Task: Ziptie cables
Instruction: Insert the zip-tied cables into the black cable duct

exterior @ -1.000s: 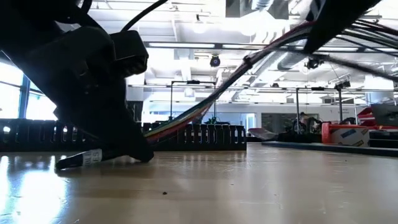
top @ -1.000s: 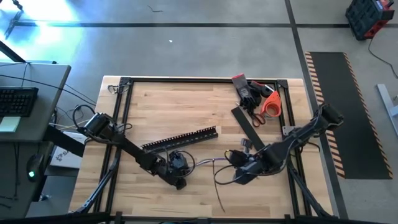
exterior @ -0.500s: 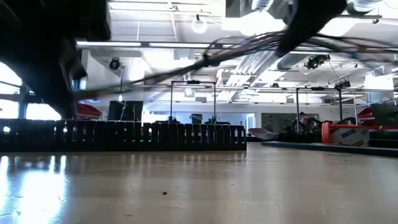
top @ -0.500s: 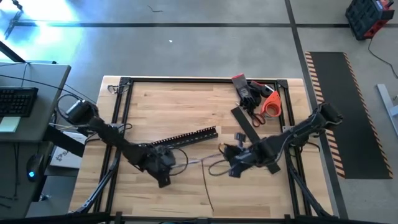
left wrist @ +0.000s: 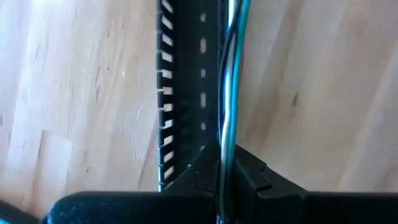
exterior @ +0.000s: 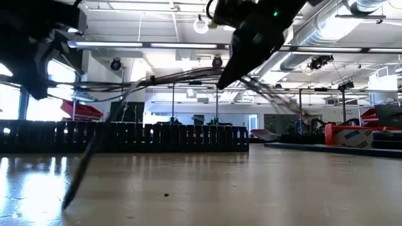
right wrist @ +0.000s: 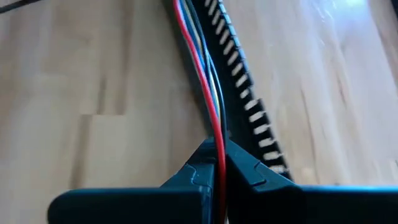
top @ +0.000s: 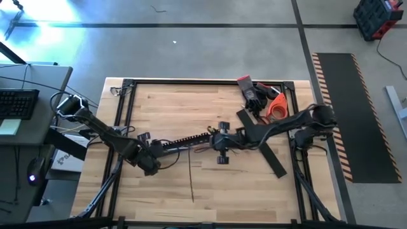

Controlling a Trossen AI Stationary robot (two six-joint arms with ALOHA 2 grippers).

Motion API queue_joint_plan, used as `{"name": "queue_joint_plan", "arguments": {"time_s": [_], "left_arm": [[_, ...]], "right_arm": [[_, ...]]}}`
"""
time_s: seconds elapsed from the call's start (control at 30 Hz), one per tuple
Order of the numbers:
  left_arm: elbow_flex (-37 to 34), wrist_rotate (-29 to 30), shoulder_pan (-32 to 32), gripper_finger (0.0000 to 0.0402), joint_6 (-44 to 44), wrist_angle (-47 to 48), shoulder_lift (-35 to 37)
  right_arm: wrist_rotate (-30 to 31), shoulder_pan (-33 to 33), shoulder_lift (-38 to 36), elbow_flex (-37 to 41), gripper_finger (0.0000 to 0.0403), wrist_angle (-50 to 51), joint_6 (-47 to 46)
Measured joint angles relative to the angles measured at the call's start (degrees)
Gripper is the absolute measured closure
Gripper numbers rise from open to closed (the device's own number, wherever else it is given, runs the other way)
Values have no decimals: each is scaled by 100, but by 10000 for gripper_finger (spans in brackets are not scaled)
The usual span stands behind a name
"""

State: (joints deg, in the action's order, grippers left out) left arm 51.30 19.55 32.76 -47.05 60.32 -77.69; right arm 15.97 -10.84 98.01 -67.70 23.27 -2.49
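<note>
The cables [top: 184,147] are a thin bundle of white, blue, red and dark wires, stretched above the table between my two grippers. They run along the black slotted duct [top: 191,138], which lies on the wood. My left gripper [top: 152,160] is shut on their left part. My right gripper [top: 219,146] is shut on their right part. One loose strand [top: 191,181] hangs from the bundle down to the table toward the near edge. In the low view the bundle [exterior: 176,78] runs almost level, high above the duct [exterior: 157,137]. My left gripper pinches the cable bundle [left wrist: 224,140] between its two shut fingers, coming steeply from above. The wires run on from the fingers along the duct, clear of the table. My right gripper pinches the bundle [right wrist: 217,140] between its two shut fingers, slanting down from the table's right. The red, white and dark strands lead away from it beside the duct, lifted clear and nearly straight.
A flat black strip [top: 262,145] lies slanting to the right of my right gripper. At the back right are an orange tape roll [top: 277,108], scissors and a black and red tool [top: 249,90]. A black frame rail [top: 203,81] runs round the tabletop.
My left gripper has risen and carried the cables off the table. My left gripper went toward the left edge and tipped downward. My right gripper went left and toward the far edge, to the duct. The bundle, earlier sloping down to the table, now hangs nearly level over the duct.
</note>
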Motion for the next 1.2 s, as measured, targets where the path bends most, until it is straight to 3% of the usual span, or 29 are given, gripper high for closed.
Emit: {"name": "queue_joint_plan", "arguments": {"time_s": [0.23,0.43,0.87,1.2], "left_arm": [[-568,180,-159,401,212,-70,-13],[-773,457,-169,396,371,-207,-7],[-777,243,-169,298,375,-468,-7],[-777,304,-150,287,298,-1148,-7]], "right_arm": [[-33,514,330,0,403,-349,415],[-524,775,449,0,403,-521,641],[-807,904,449,0,403,-503,921],[-750,1126,449,0,403,-184,1576]]}}
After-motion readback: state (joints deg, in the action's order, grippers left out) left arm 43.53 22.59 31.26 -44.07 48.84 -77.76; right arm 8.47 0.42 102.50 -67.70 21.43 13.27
